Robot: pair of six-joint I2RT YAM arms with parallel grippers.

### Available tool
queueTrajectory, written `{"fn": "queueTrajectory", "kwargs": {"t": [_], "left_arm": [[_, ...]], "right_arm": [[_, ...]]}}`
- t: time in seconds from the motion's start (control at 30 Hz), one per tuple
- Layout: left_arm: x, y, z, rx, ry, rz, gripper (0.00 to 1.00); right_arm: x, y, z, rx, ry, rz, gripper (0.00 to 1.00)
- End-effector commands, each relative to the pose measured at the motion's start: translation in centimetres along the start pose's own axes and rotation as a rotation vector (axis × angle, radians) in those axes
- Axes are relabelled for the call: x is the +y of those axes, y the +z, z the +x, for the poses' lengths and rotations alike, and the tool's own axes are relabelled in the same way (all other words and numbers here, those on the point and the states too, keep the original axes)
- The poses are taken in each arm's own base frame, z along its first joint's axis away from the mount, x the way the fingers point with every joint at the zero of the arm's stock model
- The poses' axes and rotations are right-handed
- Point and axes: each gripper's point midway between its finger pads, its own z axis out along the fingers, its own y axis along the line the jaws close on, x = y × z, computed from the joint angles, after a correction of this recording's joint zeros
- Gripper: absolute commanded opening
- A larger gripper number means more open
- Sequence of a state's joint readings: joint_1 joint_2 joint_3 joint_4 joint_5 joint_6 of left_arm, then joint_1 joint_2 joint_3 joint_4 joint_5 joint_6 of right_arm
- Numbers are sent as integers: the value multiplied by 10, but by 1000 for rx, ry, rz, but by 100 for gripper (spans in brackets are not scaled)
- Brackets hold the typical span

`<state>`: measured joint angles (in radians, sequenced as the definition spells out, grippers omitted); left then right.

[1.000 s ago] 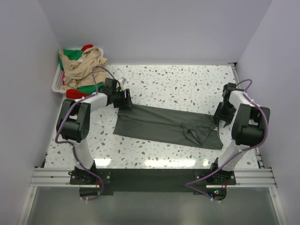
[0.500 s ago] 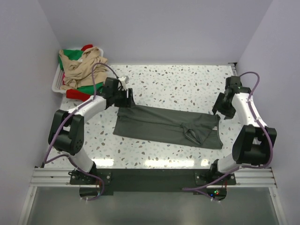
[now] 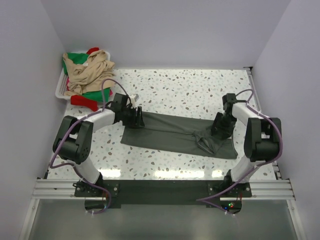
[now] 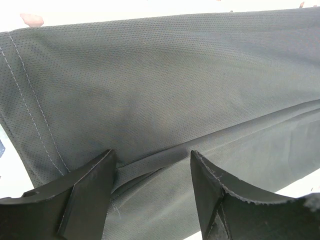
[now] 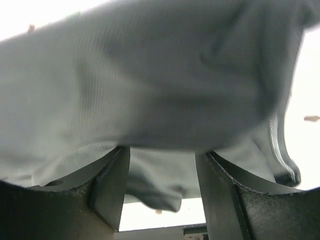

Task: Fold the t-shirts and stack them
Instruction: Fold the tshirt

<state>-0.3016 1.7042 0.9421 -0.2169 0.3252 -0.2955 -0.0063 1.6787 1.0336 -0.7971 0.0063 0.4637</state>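
Dark grey t-shirt (image 3: 170,131) lies stretched out on the table (image 3: 200,90), left fingers (image 3: 138,119) spread open astride its fold line, right fingers (image 3: 219,129) open around the bunched end, so I'd guess they're lining up a two-ended pinch for folding.

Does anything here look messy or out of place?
The dark grey t-shirt lies as a long band, but its right end is crumpled near the right gripper. Far left, a red shirt spills from the heaped white basket onto the table.
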Motion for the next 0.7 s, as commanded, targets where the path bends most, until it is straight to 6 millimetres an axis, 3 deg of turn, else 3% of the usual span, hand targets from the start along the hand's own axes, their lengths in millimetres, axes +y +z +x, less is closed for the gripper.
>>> {"fn": "queueTrajectory", "kwargs": {"t": [0.0,0.23,0.27,0.3,0.37,0.4,0.47,0.5,0.53,0.57,0.6,0.67], "left_arm": [[4,3,5,10,8,-11,66],[7,-11,27,40,-22,-36,66],[6,-13,31,49,-30,-34,66],[4,-16,32,45,-38,-29,66],[1,-17,44,73,-51,-8,66],[-2,-19,46,73,-50,0,66],[-8,-21,54,97,-48,15,66],[-11,-23,55,99,-45,23,66],[-15,-24,60,113,-51,41,66],[-18,-25,65,129,-49,49,66],[-21,-27,68,136,-47,55,66],[-25,-29,81,173,-52,65,66]], "right_arm": [[15,10,-26,-29,16,-25,57],[24,37,-64,-18,18,37,57],[33,41,-66,-14,-4,42,57],[41,37,-83,-46,-3,32,57],[44,51,-90,-12,-6,58,57],[56,44,-112,-54,-4,36,57],[59,58,-118,-15,-10,60,57],[72,51,-142,-62,-10,35,57],[75,51,-145,-51,-7,39,57],[79,65,-148,-27,-10,46,58],[92,55,-172,-82,-4,15,58],[101,57,-183,-84,2,6,58]]}}
